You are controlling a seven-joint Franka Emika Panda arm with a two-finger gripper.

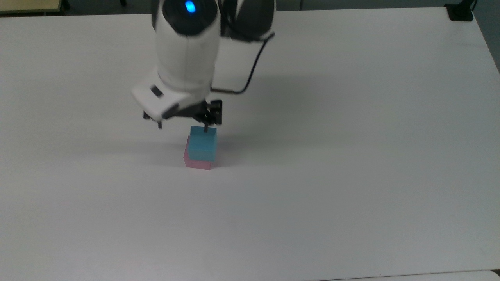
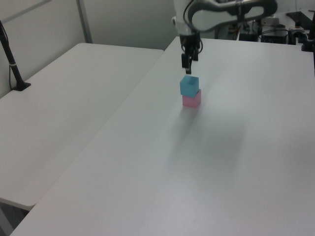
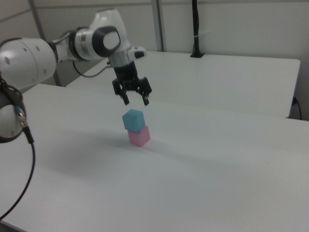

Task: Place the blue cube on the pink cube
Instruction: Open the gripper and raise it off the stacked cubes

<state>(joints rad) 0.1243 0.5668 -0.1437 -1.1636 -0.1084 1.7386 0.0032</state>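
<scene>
The blue cube (image 1: 202, 146) (image 2: 189, 85) (image 3: 133, 119) rests on top of the pink cube (image 1: 197, 164) (image 2: 192, 102) (image 3: 139, 137), turned slightly against it. My gripper (image 1: 182, 125) (image 2: 188, 61) (image 3: 136, 100) hangs open just above the stack, touching neither cube. In the right view both fingers are spread wide with nothing between them. One fingertip (image 1: 205, 129) stands over the blue cube's far edge in the top view.
The stack stands near the middle of a white table (image 1: 351, 175). A second white table (image 2: 59, 103) lies at the left view's left, with a black post (image 2: 12, 61) on it. The arm's black cable (image 1: 250, 74) loops behind the gripper.
</scene>
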